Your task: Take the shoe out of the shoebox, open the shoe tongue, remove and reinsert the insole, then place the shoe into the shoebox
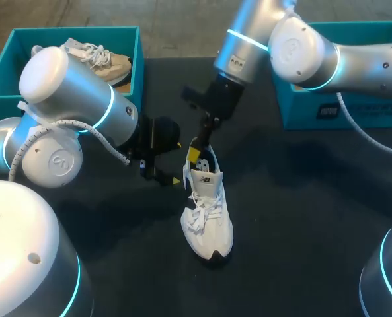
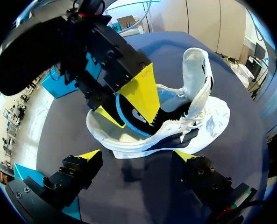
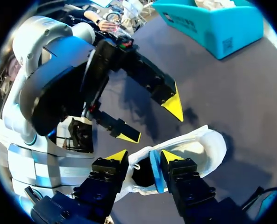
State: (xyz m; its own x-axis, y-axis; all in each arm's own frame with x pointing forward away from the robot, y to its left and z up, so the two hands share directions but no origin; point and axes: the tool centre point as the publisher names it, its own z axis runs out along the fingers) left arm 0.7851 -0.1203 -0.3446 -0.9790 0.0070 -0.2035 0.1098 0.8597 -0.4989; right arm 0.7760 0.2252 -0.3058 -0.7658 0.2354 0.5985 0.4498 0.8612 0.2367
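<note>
The white shoe (image 1: 207, 218) lies on the black table (image 1: 301, 218) directly under the right gripper (image 3: 144, 156), toe pointing away from it and the tongue (image 2: 196, 70) lifted clear of the opening. A dark insole (image 3: 155, 172) with a blue edge stands up out of the heel end, partly inside the shoe. The likeliest trouble is that the shoe drags or tips with the insole, because nothing pins it down. The left gripper (image 2: 137, 155) waits just beside the heel with its fingers spread wide, touching nothing, so any pull or push on the insole passes straight into a loose shoe. The insole could also buckle against the collar, or slip from a grip that catches only its rear edge. The right gripper reaches down into the heel opening, its fingers set narrowly and closed on the insole from both sides. From its own wrist, the blue edge lies against one finger more plainly than the other. Farther out, behind the left gripper, a teal shoebox (image 1: 137, 66) holds a beige shoe (image 1: 100, 59). A second teal box (image 1: 328, 109) sits behind the right arm.
</note>
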